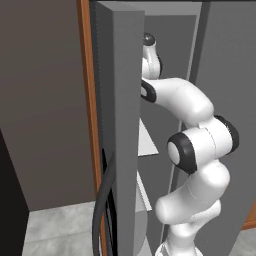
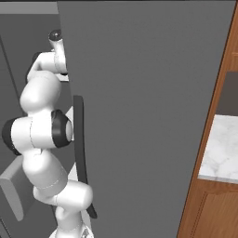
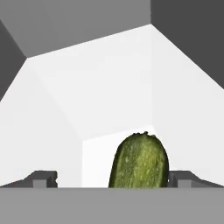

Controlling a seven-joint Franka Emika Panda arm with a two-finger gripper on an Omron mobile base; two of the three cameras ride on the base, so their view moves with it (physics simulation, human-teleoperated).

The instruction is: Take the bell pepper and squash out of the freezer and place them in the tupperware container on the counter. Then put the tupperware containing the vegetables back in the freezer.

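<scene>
Inside the freezer [image 1: 172,60], the squash [image 3: 140,162] lies on a white shelf between the fingertips [image 3: 43,178] of the gripper [image 3: 114,180], nearer the right one. Its long axis runs straight ahead; the jaws stand wide, holding nothing.

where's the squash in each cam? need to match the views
Left base view: not in it; the arm reaches into the freezer.
Right base view: not in it; the fridge's door fills the middle.
Hand view: squash at bottom centre, right of middle, on a white shelf, between the open gripper tips.
Shared landmark: the arm, in both base views.
</scene>
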